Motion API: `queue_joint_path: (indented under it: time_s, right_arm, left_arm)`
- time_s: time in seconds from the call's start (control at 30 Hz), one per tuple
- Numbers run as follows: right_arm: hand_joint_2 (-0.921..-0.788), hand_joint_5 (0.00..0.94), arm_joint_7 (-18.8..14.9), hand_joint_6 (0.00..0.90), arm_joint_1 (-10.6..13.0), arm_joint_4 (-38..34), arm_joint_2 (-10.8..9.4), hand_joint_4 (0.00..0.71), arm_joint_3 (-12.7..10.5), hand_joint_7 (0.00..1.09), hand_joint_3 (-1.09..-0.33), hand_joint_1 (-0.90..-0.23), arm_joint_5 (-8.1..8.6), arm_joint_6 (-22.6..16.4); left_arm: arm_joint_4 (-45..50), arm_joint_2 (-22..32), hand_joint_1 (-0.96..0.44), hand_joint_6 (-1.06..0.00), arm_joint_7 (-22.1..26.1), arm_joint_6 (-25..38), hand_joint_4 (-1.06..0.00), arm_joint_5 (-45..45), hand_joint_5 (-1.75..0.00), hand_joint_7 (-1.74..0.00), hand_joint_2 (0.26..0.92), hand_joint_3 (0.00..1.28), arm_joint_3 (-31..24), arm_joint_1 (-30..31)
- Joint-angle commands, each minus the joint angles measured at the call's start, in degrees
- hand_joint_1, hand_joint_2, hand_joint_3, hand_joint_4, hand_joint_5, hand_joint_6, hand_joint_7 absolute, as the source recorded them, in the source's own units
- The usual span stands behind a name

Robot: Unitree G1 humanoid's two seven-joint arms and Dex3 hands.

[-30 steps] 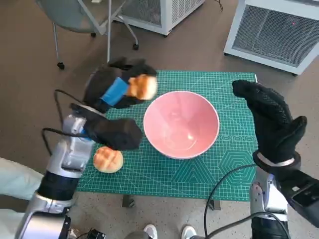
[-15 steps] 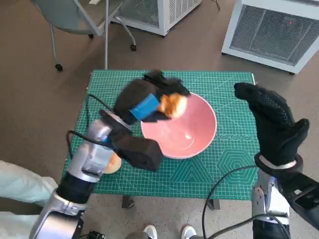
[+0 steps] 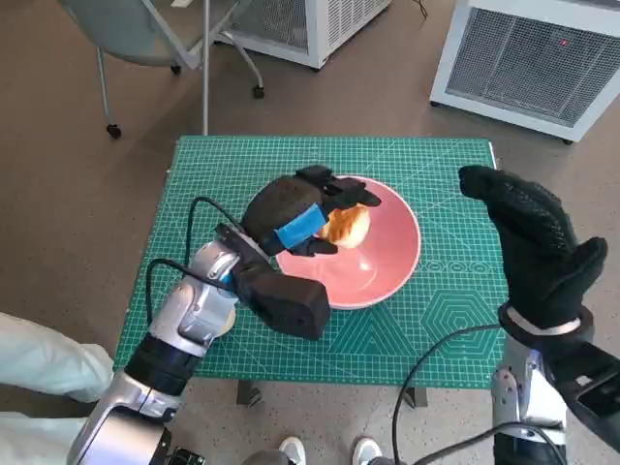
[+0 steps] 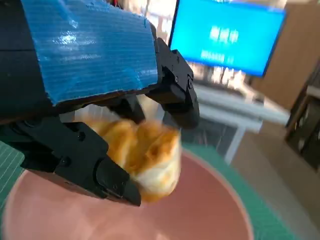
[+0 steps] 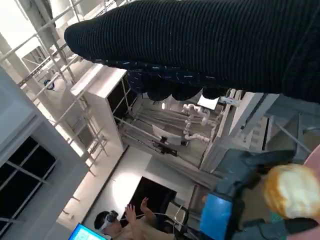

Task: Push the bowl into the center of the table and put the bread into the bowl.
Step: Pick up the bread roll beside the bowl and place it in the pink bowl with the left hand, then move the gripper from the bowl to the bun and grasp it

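My left hand (image 3: 295, 215) has opened and is letting go of a golden bread roll (image 3: 348, 226) above the inside of the pink bowl (image 3: 387, 262), toward the bowl's ten o'clock side. From the left wrist view the roll (image 4: 142, 155) sits between my black fingers (image 4: 75, 160), with the bowl's pink wall (image 4: 210, 210) below it; I cannot tell whether the roll touches the bowl. The bowl sits near the middle of the green cutting mat (image 3: 242, 165) that covers the small table.

My right hand (image 3: 538, 242) is raised at three o'clock from the bowl, apart from it, fingers spread and holding nothing. Its knitted glove (image 5: 200, 45) fills the top of the right wrist view, where my other hand's blue tape (image 5: 215, 217) and the roll (image 5: 290, 190) show in a corner.

A second bread roll (image 3: 225, 312) lies on the mat at about eight o'clock from the bowl, mostly hidden under my left forearm (image 3: 194, 320). Black cables (image 3: 184, 242) loop beside that arm.

Off the table, a chair on wheels (image 3: 145, 39) stands at eleven o'clock, and white slatted units (image 3: 542, 58) at one o'clock. A person (image 5: 125, 220) shows small in the right wrist view, and shoe tips (image 3: 325, 451) show at six o'clock.
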State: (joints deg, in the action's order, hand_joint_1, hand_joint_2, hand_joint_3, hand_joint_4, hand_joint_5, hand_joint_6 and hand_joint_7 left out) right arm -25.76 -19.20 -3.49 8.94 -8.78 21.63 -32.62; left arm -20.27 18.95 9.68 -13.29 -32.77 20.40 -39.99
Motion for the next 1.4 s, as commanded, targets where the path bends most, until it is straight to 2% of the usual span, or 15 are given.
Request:
queue_joint_path:
  time_s: [0.03, 0.3, 0.53, 0.87, 1.13, 1.4]
  right_arm:
    - [-0.921, 0.0, 0.7, -0.001, 1.3, 0.0, -0.1, 0.057, 0.0, 0.43, -0.67, -0.674, -0.6, 0.8]
    - [-0.921, 0.005, 1.1, -0.001, 1.4, 0.3, -0.4, 0.067, 0.3, 0.43, -0.671, -0.673, -1.03, 1.3]
    - [-0.921, 0.009, 1.2, -0.001, 1.4, 0.2, -0.6, 0.077, 0.6, 0.43, -0.67, -0.677, -0.93, 1.6]
    - [-0.921, 0.008, 1.1, -0.001, 1.4, 0.1, -0.8, 0.078, 1.0, 0.43, -0.668, -0.677, -1.04, 1.5]
    - [-0.921, 0.007, 0.9, -0.001, 1.2, -0.3, -0.9, 0.077, 1.3, 0.43, -0.669, -0.667, -1.13, 1.2]
    - [-0.921, 0.006, 0.8, -0.001, 0.5, -1.4, -1.0, 0.077, 1.5, 0.43, -0.669, -0.665, -1.34, 0.9]
  left_arm:
    - [0.2, 0.5, -0.26, -0.41, 2.7, -0.2, -0.24, 1.9, 0.0, -0.04, 0.815, 0.0, -0.6, -1.0]
    - [3.1, 2.2, -0.3, -0.39, 4.4, -1.0, -0.2, 3.3, 0.0, -0.02, 0.806, 0.0, -2.1, 0.3]
    - [8.1, 5.4, -0.33, -0.39, 7.3, -2.4, -0.19, 8.4, 0.0, -0.01, 0.805, 0.0, -6.3, 2.8]
    - [14.3, 12.8, -0.33, -0.39, 15.2, -1.5, -0.19, 18.7, 0.0, -0.01, 0.802, 0.0, -14.6, 7.9]
    - [17.2, 20.6, -0.31, -0.39, 22.5, 3.1, -0.19, 22.4, 0.0, -0.01, 0.797, 0.0, -19.3, 11.6]
    - [22.3, 29.4, -0.31, -0.37, 33.2, 12.7, -0.19, 22.9, 0.0, 0.0, 0.775, 0.0, -20.3, 14.4]
